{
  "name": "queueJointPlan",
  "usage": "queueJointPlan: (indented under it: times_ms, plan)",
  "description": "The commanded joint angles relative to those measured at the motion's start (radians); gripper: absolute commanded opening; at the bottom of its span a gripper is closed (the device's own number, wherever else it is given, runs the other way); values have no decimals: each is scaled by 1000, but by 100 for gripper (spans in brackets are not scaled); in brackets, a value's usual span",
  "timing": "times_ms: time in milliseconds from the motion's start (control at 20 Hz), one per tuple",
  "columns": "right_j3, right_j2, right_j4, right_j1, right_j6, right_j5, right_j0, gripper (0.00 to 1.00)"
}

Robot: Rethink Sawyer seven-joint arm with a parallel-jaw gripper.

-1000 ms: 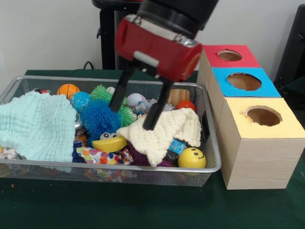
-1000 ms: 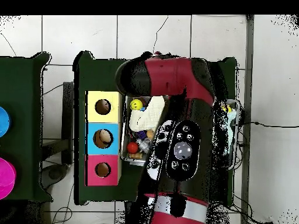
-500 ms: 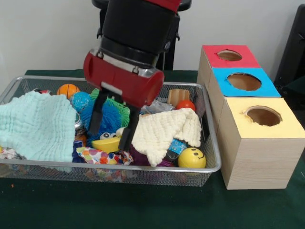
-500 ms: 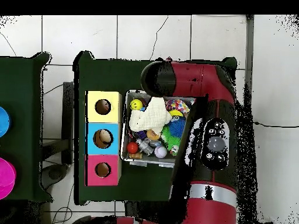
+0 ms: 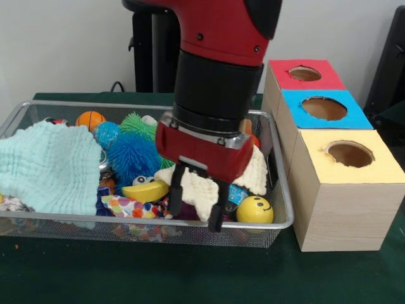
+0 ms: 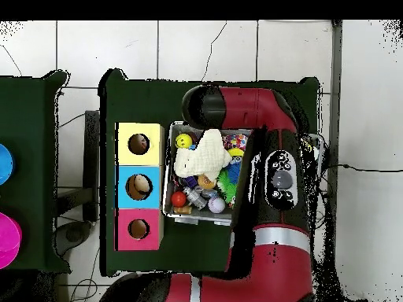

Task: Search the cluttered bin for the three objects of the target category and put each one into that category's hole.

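The wire mesh bin (image 5: 281, 223) is full of toys and cloths; it also shows in the overhead view (image 6: 167, 206). One dotted fabric piece (image 5: 130, 207) lies at the bin's front, left of my gripper. Another dotted scrap (image 5: 9, 204) peeks out under the mint cloth at the far left. My gripper (image 5: 195, 206) is open and low at the bin's front wall, its fingers (image 5: 215, 214) straddling the front tip of the cream cloth (image 5: 256, 172). The yellow-topped hole (image 5: 350, 154) is to the right, nearest the camera, and shows in the overhead view (image 6: 138, 144). In the overhead view the arm hides the gripper.
A mint-green cloth (image 5: 47, 166) covers the bin's left side. A blue spiky ball (image 5: 131, 156), a yellow smiley ball (image 5: 254, 209) and an orange ball (image 5: 90, 120) lie among the clutter. Blue-topped (image 5: 324, 108) and red-topped (image 5: 304, 73) holes stand behind the yellow one.
The gripper has come down, now over the cream cloth's front tip. It has stayed open. The cloths have not moved.
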Motion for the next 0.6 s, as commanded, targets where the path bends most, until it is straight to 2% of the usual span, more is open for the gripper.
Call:
queueJointPlan:
  times_ms: [50, 250, 600]
  plan:
    - [152, 97, -73, 17, -235, 44, -5, 100]
    - [151, 84, -96, -1, -244, 43, -13, 100]
    - [193, 81, -127, -47, -260, 29, -31, 100]
